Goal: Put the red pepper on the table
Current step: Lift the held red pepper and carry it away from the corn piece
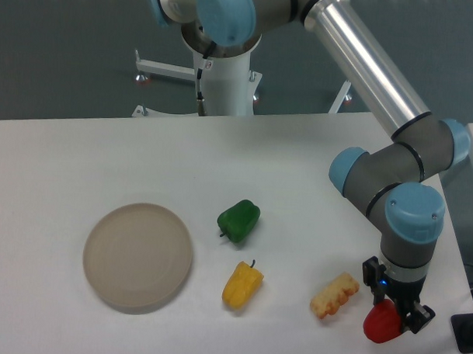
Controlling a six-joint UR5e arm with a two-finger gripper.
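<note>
robotics lab, UR5e arm point(379, 89), white table point(105, 157)

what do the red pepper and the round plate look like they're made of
The red pepper looks like moulded plastic: glossy, evenly red, with a soft highlight. The plate looks matte beige with faint concentric rings; plastic or wood fibre, hard to tell which.

1. No text, label, brand, number or sign can be read anywhere in the camera view.
</note>
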